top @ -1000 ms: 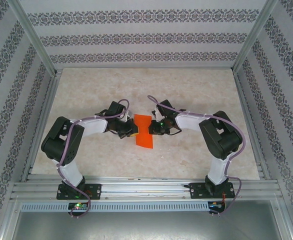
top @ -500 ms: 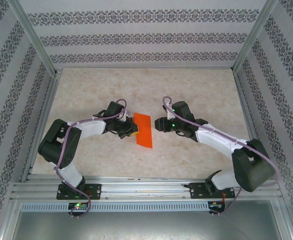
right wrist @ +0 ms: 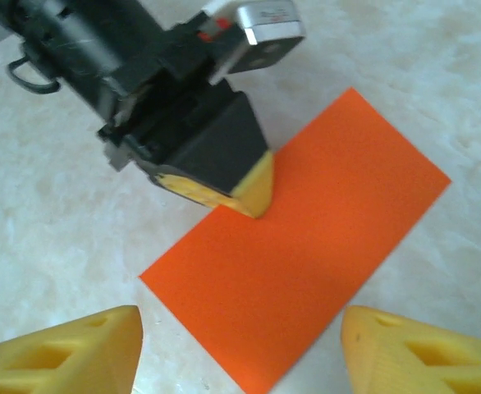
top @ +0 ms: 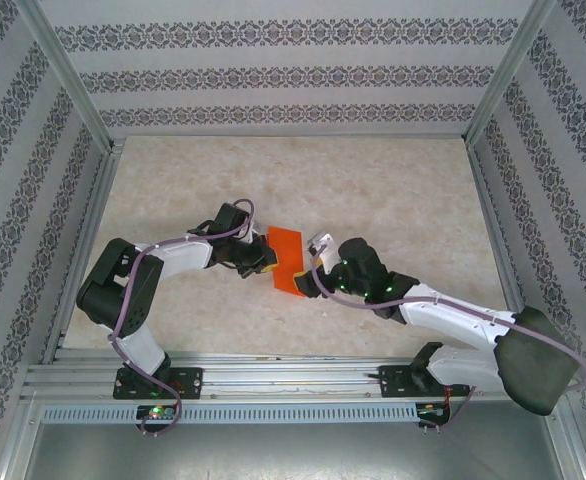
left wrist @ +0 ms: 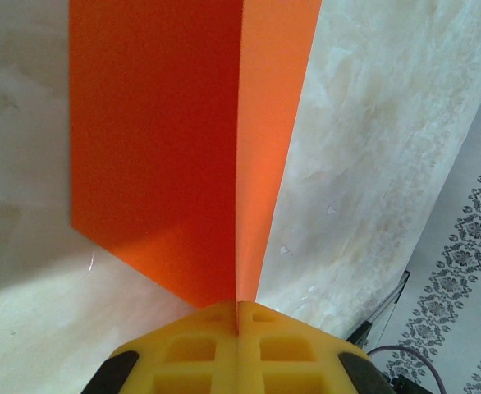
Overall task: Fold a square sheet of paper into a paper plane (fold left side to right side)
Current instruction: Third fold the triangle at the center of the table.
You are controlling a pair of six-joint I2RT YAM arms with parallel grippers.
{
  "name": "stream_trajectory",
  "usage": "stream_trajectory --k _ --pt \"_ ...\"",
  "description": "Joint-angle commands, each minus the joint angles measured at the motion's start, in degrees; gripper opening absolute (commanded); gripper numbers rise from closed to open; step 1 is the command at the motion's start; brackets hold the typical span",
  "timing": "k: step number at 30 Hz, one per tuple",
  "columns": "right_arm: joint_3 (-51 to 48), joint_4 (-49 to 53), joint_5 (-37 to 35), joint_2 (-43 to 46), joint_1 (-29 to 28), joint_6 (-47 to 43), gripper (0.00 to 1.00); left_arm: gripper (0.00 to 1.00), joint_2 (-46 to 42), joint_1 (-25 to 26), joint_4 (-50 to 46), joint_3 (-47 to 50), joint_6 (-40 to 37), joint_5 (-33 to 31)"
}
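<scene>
While my right pincer point(right wrist: 240, 328) hangs low over the table point(right wrist: 52, 246), its two yellow fingers point(right wrist: 68, 353) stand well apart with nothing between them. Just beyond lies the square sheet of paper point(right wrist: 322, 222), doubled into a narrow orange rectangle. It is not flat on the table, its near corner pointing at me.

Farther on, my left pincer point(right wrist: 250, 195) is clamped together on the long edge at its own side. From that wrist, a line runs straight out of the seam of the shut fingertips point(left wrist: 199, 345); crease or edge, I cannot tell.

Handling, my guess: thin, light and limp, on a smooth top. It would slide if nudged and crumple if squeezed hard. A flat face offers no purchase from above. The nearest free corner or an open edge looks best, with the left pincer pinning.
</scene>
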State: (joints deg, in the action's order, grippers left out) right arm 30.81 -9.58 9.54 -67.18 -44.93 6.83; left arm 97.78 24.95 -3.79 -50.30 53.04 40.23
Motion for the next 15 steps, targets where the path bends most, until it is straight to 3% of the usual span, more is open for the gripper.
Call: stream_trajectory --k 1,10,15 --pt "-0.57 -2.43 -6.45 -0.24 -2.64 -5.54 0.68 0.00 -0.75 0.91 0.63 -0.49 0.94 -0.53" --pt "2.59 -1.05 -16.57 -9.90 -11.97 -12.19 0.73 0.00 -0.66 1.19 0.66 -0.40 1.28 -0.83" --pt "5.29 -0.96 -18.97 -15.62 -14.25 -14.11 0.75 0.00 -0.75 1.25 0.59 -0.40 1.37 -0.98"
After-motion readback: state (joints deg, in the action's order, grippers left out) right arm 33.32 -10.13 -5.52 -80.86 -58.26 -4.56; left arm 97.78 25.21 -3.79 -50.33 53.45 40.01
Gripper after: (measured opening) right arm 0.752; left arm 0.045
